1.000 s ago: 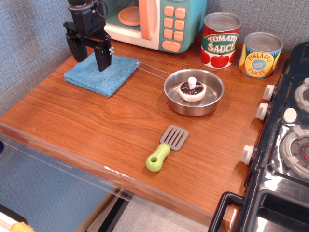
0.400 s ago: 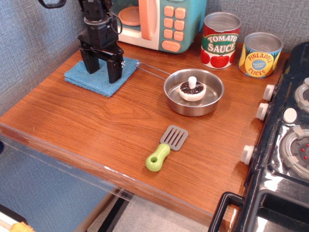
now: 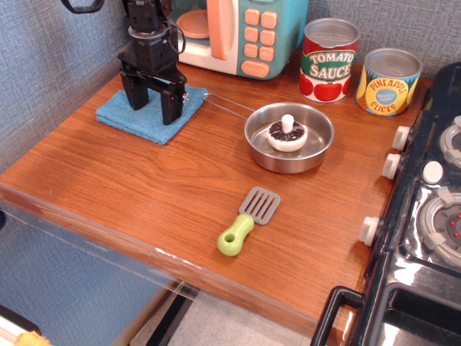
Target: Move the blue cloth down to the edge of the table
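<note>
The blue cloth (image 3: 140, 117) lies flat at the back left of the wooden table (image 3: 144, 194), next to the toy microwave. My black gripper (image 3: 152, 110) stands upright over the cloth, open, with one fingertip on each side of the cloth's middle, touching or just above the fabric. The cloth's middle is partly hidden behind the fingers. The table's front edge with its clear plastic strip (image 3: 94, 238) runs diagonally at the lower left, far from the cloth.
A steel pan (image 3: 289, 137) with a toy mushroom (image 3: 287, 134) sits right of the cloth, its wire handle reaching to the cloth's corner. A green-handled spatula (image 3: 248, 220) lies near the front. A toy microwave (image 3: 230, 32), two cans (image 3: 328, 59) and a black toy stove (image 3: 425, 216) stand behind and right.
My gripper has moved right and down from above the cloth's left part to its middle, coming low onto the cloth. The cloth has not moved.
</note>
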`<state>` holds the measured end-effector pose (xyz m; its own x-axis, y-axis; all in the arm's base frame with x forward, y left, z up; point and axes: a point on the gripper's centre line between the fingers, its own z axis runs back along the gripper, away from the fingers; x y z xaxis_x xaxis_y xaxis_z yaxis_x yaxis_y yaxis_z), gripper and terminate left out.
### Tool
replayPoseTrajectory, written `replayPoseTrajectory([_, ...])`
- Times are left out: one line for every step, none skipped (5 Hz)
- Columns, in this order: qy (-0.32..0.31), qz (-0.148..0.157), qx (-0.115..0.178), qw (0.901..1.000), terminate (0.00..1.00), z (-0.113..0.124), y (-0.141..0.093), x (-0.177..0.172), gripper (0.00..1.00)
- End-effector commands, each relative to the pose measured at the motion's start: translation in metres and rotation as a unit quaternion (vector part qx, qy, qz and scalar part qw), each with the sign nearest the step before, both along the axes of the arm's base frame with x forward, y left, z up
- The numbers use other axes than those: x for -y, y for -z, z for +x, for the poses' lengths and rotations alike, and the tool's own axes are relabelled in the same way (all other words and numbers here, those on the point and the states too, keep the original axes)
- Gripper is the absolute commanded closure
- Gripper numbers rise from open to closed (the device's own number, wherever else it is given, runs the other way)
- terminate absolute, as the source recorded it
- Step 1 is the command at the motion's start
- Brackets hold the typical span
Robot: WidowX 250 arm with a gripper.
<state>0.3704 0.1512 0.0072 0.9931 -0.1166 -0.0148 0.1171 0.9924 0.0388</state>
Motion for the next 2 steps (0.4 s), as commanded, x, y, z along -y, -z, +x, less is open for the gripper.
replayPoseTrajectory([-0.008, -0.035, 0.004, 0.9993, 0.0, -0.046, -0.013, 0.018, 0.0])
replayPoseTrajectory([-0.015, -0.038, -0.003, 0.9992, 0.0, -0.078, -0.016, 0.024, 0.0])
